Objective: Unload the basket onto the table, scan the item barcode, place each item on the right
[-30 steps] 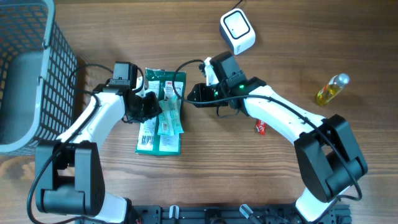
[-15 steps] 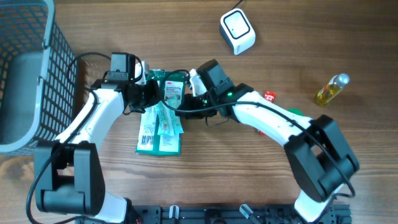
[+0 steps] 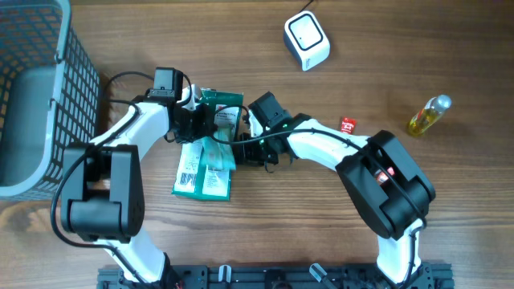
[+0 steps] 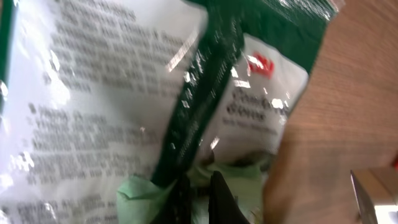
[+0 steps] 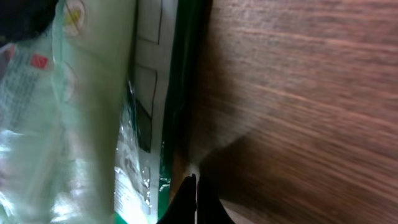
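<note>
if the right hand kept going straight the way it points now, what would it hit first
The green and white packet: the shut right hand has its tips at the packet's edge and points across it. Beyond that, the left hand lies roughly in line, though its height is hard to judge from above.

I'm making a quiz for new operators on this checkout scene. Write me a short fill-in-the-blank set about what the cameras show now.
1. The green-and-white packet is close to the shut fingers of ____ grippers: the left gripper and the right gripper.
2. The barcode scanner, near the top of the overhead view, is ____ in colour.
3. The bottle holds a ____ liquid.
4. The wire basket stands on the ____ arm's side of the table.
Missing words: both; white; yellow; left.
</note>
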### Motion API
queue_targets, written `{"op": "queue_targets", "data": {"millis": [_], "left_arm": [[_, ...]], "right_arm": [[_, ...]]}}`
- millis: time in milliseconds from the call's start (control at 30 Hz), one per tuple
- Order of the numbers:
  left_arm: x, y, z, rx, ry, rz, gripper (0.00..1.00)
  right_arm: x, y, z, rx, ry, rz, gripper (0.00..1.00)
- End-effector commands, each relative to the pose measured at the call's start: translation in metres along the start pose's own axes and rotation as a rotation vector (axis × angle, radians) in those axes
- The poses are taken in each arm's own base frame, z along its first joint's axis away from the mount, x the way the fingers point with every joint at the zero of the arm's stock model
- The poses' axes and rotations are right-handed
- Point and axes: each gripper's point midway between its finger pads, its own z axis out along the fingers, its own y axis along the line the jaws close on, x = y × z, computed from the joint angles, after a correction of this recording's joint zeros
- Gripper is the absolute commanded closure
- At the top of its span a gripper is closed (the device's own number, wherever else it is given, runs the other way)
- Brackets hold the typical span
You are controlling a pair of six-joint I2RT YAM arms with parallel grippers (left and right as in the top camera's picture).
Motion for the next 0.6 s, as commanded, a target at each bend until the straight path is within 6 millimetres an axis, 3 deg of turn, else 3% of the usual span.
{"op": "queue_targets", "data": {"millis": [0,133,300,467,567], "left_arm": [[0.023,0.049,0.026,-0.181,0.071,-0.037,0.96],[0.021,0.046,0.024,-0.173,0.064,-0.035,0.96],[0.014,0.016,-0.008,-0.082,0.013,0.015,0.96],[0.002,-0.021,-0.058,0.014,-0.107,0.075,0.96],[0.002,-0.021,-0.059,0.015,-0.109,0.078,0.96]], "right_arm": [[-0.002,-0.009,0.004,0.029,0.002,0.039,0.96],[-0.013,0.039,-0.04,-0.079,-0.055,-0.06,0.96],[-0.02,0.066,-0.088,-0.079,-0.185,-0.131,0.96],[-0.019,0.07,-0.089,-0.097,-0.19,-0.141,0.96],[-0.017,0.068,-0.085,-0.098,-0.186,-0.137,0.96]]}}
